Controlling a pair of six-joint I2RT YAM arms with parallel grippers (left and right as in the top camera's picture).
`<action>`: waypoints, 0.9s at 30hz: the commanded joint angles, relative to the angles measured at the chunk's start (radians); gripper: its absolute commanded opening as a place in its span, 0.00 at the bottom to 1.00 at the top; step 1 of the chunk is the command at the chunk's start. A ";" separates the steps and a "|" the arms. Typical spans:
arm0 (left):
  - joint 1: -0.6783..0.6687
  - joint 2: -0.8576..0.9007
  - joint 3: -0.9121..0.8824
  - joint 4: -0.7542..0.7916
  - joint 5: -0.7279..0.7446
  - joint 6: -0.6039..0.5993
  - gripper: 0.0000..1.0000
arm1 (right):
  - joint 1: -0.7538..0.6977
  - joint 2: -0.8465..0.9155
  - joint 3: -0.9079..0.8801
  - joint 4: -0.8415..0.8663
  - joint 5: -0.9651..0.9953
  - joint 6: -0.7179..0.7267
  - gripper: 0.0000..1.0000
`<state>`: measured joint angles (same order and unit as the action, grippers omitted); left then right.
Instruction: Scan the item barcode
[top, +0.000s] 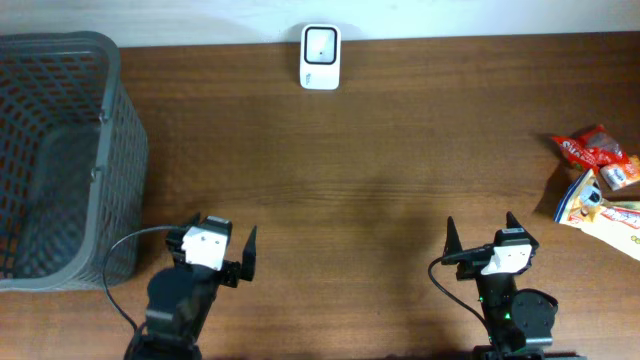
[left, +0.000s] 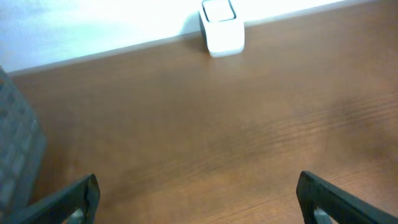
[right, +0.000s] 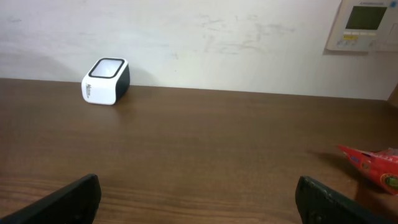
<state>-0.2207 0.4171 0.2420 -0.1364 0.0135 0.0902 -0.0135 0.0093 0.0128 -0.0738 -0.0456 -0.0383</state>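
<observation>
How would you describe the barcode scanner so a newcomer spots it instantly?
Follow the wooden table to its far edge by the white wall. Midway along stands the scanner: a small white box with a black-rimmed window, unlike the grey mesh basket or the colourful snack packets.

— Can you read the snack packets (top: 585, 200)?
— No, the print is too small, and the right edge cuts them off.
— And the basket (top: 125, 150)?
— Cropped at the left overhead, and only a blurred sliver from the left wrist. The top edge clips the wall panel (right: 364, 25).

Dark wooden table (top: 380, 200) meets a white wall (right: 217, 37) bearing a control panel (right: 362, 25)
</observation>
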 joint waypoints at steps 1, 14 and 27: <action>0.065 -0.169 -0.130 0.104 0.005 0.001 0.99 | -0.006 -0.006 -0.007 -0.002 -0.005 -0.006 0.99; 0.237 -0.412 -0.233 0.050 -0.029 -0.172 0.99 | -0.006 -0.006 -0.007 -0.002 -0.005 -0.006 0.99; 0.260 -0.412 -0.233 0.049 -0.018 -0.082 0.99 | -0.006 -0.006 -0.007 -0.002 -0.005 -0.006 0.99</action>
<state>0.0345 0.0147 0.0166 -0.0856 -0.0044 -0.0391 -0.0135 0.0101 0.0128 -0.0746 -0.0456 -0.0383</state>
